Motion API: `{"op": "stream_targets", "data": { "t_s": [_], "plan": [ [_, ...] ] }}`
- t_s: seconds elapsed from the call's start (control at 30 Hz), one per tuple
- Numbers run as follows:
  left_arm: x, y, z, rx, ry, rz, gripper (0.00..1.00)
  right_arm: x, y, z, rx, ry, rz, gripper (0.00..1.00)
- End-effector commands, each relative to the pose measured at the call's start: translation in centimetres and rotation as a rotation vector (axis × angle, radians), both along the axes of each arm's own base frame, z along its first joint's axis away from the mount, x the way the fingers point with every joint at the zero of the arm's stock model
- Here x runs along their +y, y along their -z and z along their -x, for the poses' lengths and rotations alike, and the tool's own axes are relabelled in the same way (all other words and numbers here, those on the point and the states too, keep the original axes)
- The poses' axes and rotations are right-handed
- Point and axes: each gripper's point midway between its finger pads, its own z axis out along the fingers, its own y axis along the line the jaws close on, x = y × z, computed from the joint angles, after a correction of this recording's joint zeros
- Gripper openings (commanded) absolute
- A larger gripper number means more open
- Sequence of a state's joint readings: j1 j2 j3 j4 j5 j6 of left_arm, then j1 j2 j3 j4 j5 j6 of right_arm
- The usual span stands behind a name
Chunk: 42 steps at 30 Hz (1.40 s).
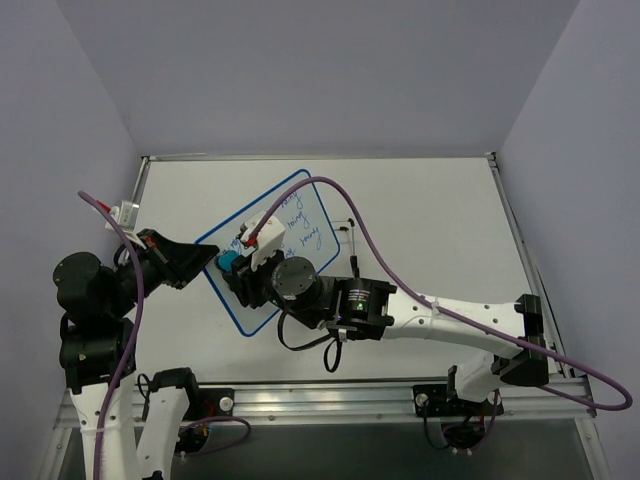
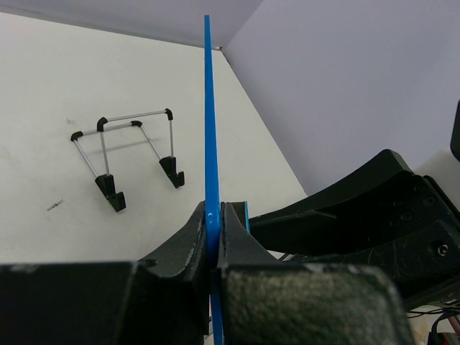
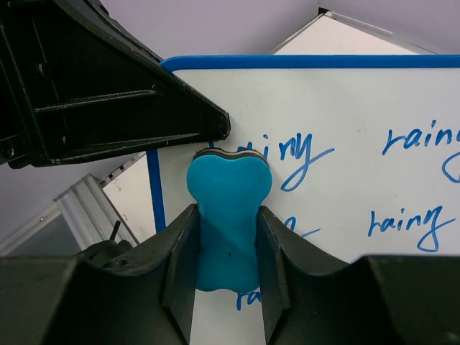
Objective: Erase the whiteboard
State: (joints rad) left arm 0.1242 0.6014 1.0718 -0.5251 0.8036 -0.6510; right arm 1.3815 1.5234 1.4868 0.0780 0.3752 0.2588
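The whiteboard, white with a blue frame and rows of blue "rainy" handwriting, is held tilted above the table. My left gripper is shut on its left edge; in the left wrist view the blue frame runs edge-on between the fingers. My right gripper is shut on a blue eraser, whose felt end presses on the board near its left edge, over the start of a written word.
A thin silver wire stand lies on the white table behind the board. Grey walls close in the table at the back and both sides. The right arm's cable loops over the table.
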Motion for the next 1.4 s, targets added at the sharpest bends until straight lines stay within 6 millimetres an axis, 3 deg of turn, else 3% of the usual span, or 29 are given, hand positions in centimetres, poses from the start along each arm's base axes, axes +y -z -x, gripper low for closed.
{"op": "stream_targets", "data": {
  "t_s": [0.0, 0.2, 0.37, 0.6, 0.83, 1.37],
  "plan": [
    [-0.9, -3.7, 1.7, -0.141, 0.058, 0.014, 0.02, 0.1, -1.6, -1.0, -0.033, 0.062, -0.027, 0.09],
    [-1.1, -4.3, 2.4, -0.159, 0.062, 0.019, 0.02, -1.3, -0.2, -3.6, -0.021, 0.17, 0.015, 0.07],
    [-1.1, -4.5, 2.6, -0.163, 0.061, 0.033, 0.02, -1.8, 0.1, -4.7, 0.0, 0.243, 0.003, 0.0],
    [-1.0, -4.8, 2.5, -0.171, 0.044, 0.047, 0.02, 1.8, -0.6, -1.5, 0.005, 0.093, -0.03, 0.0],
    [-0.6, -5.3, 2.4, -0.177, 0.012, 0.061, 0.02, 3.5, -0.4, 1.4, 0.019, 0.026, -0.038, 0.0],
    [-0.3, -5.9, 2.2, -0.165, -0.026, 0.14, 0.02, 5.6, 1.0, 3.8, 0.106, -0.093, -0.106, 0.0]
  ]
}}
